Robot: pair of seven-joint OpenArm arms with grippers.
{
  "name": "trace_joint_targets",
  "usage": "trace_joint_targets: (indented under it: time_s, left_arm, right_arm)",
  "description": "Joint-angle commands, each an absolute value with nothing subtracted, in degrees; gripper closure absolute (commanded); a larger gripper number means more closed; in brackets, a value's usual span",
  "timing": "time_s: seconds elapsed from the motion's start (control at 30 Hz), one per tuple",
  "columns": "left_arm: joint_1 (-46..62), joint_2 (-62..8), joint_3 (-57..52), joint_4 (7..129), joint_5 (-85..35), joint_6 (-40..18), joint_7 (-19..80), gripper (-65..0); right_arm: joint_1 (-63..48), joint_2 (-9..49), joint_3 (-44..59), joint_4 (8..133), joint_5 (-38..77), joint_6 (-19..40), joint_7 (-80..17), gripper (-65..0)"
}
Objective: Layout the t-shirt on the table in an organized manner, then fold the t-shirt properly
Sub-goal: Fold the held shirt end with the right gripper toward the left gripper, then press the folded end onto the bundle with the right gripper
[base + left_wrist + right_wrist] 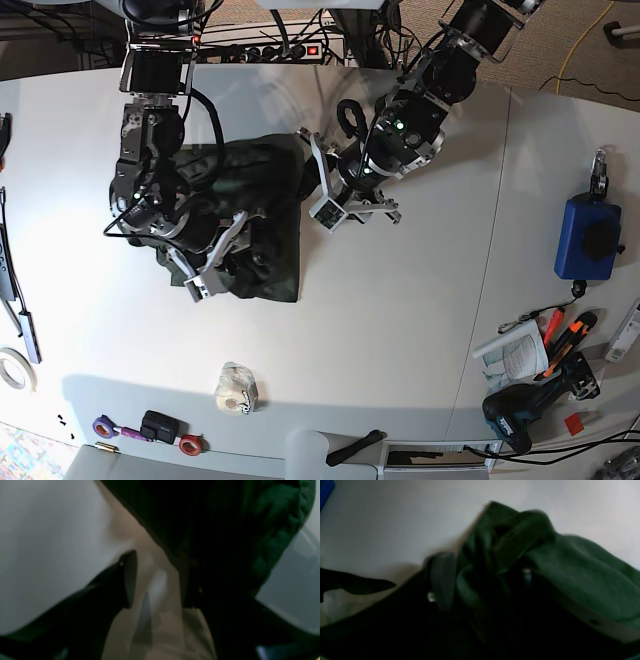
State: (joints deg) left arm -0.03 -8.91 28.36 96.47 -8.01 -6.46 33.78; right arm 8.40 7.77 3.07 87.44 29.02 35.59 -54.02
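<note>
The t-shirt (245, 215) lies bunched on the counter (400, 330), between both arms. Right tool (480, 577): jaws straddle a fabric fold; clamping cannot be confirmed. Left tool (322, 192): at the garment's edge, state indeterminable. Risk: folds may snag a finger (442, 580) and drag the garment further out of shape.

base cam overhead, whole table (400, 330) — wrist cams close-up, all share t-shirt (255, 215)
</note>
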Motion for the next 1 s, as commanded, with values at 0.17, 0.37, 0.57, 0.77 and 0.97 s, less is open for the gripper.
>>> trace_joint_targets:
  time_s: [0.17, 0.37, 0.57, 0.77, 0.97]
  left_arm:
    - [-0.80, -8.60, 28.21, 97.34, -8.14, -6.63, 32.53, -27.9]
    - [-0.80, -8.62, 28.21, 97.34, -8.14, -6.63, 32.53, -27.9]
    - [-0.80, -8.60, 28.21, 97.34, -8.16, -6.63, 32.51, -27.9]
    - [-0.82, -8.58, 28.21, 97.34, -8.16, -6.68, 32.49, -27.9]
    - [-0.80, -8.60, 28.21, 97.34, -8.16, -6.66, 32.51, -27.9]
  right_arm:
    - [10.24, 8.23, 3.11, 88.58, 30.09, 35.64, -49.47, -34.1]
    - [12.08, 8.25, 15.92, 88.77, 30.63, 33.54, -51.90, -34.1]
    - [12.05, 8.51, 32.56, 88.77, 33.01, 35.20, -56.86, -34.1]
    - [11.09, 12.16, 35.55, 88.12, 34.46, 35.14, -58.81, -34.1]
    - [11.94, 14.46, 33.61, 79.79, 34.48, 35.16, -56.93, -34.1]
